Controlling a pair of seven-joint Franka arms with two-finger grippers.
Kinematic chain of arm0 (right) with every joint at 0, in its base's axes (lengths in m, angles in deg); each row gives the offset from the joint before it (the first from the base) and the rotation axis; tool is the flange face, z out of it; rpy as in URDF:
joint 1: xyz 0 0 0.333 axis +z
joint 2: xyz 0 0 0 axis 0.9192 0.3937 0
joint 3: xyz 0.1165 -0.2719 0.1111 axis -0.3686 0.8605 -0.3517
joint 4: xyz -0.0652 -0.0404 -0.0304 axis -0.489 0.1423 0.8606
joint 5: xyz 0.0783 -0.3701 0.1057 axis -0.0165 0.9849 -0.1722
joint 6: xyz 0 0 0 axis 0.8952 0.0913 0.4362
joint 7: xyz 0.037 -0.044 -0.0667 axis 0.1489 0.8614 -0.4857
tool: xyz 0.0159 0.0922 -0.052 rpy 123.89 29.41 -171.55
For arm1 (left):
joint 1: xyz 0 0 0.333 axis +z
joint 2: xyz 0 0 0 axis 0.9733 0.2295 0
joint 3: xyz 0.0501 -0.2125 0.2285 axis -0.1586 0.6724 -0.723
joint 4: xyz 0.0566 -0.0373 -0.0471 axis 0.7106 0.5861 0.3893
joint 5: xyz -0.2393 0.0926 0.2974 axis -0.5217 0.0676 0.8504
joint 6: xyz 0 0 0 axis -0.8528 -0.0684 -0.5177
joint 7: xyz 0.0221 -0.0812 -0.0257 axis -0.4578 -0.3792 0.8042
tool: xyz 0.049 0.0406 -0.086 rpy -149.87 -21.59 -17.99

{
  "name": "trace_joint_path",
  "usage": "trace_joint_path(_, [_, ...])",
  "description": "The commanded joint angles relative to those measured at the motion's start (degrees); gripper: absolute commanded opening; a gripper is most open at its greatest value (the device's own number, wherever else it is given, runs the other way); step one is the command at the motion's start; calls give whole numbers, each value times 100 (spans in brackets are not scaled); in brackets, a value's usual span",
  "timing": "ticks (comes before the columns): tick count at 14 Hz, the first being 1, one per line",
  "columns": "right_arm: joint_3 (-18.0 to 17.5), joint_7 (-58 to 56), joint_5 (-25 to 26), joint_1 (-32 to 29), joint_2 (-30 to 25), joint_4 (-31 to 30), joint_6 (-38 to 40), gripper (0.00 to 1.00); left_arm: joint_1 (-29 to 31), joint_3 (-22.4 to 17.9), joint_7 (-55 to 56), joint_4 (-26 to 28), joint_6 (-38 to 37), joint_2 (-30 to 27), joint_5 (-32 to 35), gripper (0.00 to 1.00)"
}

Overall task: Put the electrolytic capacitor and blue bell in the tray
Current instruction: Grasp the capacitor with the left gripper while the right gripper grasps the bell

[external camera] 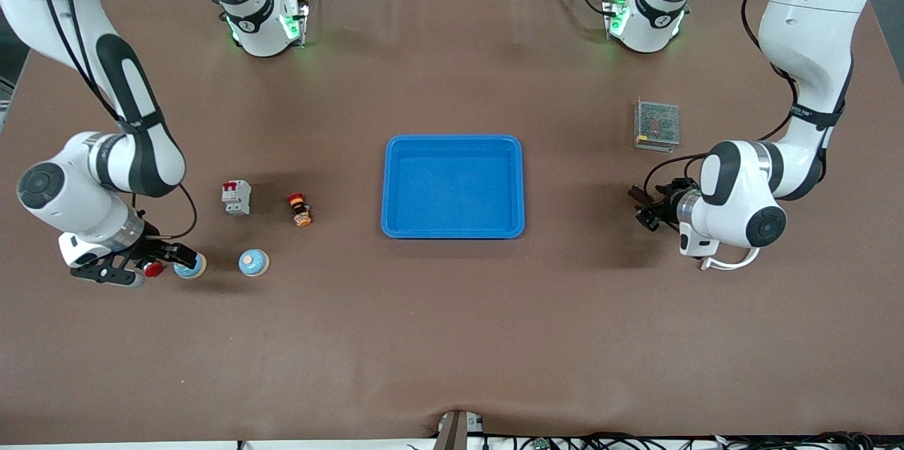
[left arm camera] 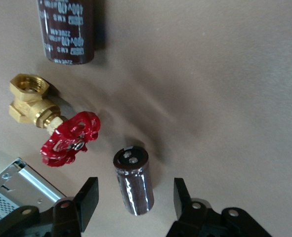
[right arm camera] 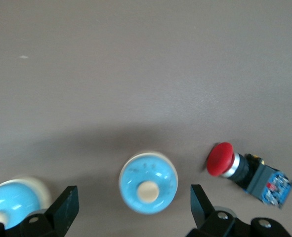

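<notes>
Nearest the front camera, at the right arm's end of the table (external camera: 452,337): right pincer (external camera: 152,261) down low, fingers (right arm camera: 66,207) spread wide and holding nothing. Straddles one blue bell (right arm camera: 148,181) with a cream knob on top, with a gap to each finger. Just beside that bell, a red push-button (right arm camera: 244,170) on one flank and a second blue bell (external camera: 253,262) on the flank toward the tray. A little farther up the table, a small orange-and-red button (external camera: 300,210) and a white circuit breaker (external camera: 236,197), near each other. At mid-table, the blue tray (external camera: 395,224) with nothing in it. Toward the left arm's end, left pincer (external camera: 644,208) also low and wide open, gripping nothing. Frames a dark brown electrolytic capacitor (left arm camera: 133,180) between its fingers (left arm camera: 89,202), touching neither. Near it, a brass valve with a red handwheel (left arm camera: 52,126) and a second, larger capacitor (left arm camera: 66,29). Farthest back, a grey metal mesh box (external camera: 657,125).
</notes>
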Motion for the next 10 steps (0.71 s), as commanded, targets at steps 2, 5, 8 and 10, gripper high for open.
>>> trace_joint_path(2, [-24, 49, 128, -100, 393, 181, -235, 100, 10, 4, 98, 261, 247, -46, -130, 69])
trace_joint_path(5, [-24, 58, 128, -100, 481, 181, -278, 100, 28, 4, 98, 305, 274, -11, -130, 62])
trace_joint_path(8, [-24, 49, 128, -100, 596, 181, -463, 100, 89, 4, 98, 279, 282, 59, -130, 40])
trace_joint_path(10, [-24, 40, 128, -100, 614, 190, -499, 100, 124, 4, 98, 261, 282, 59, -130, 27])
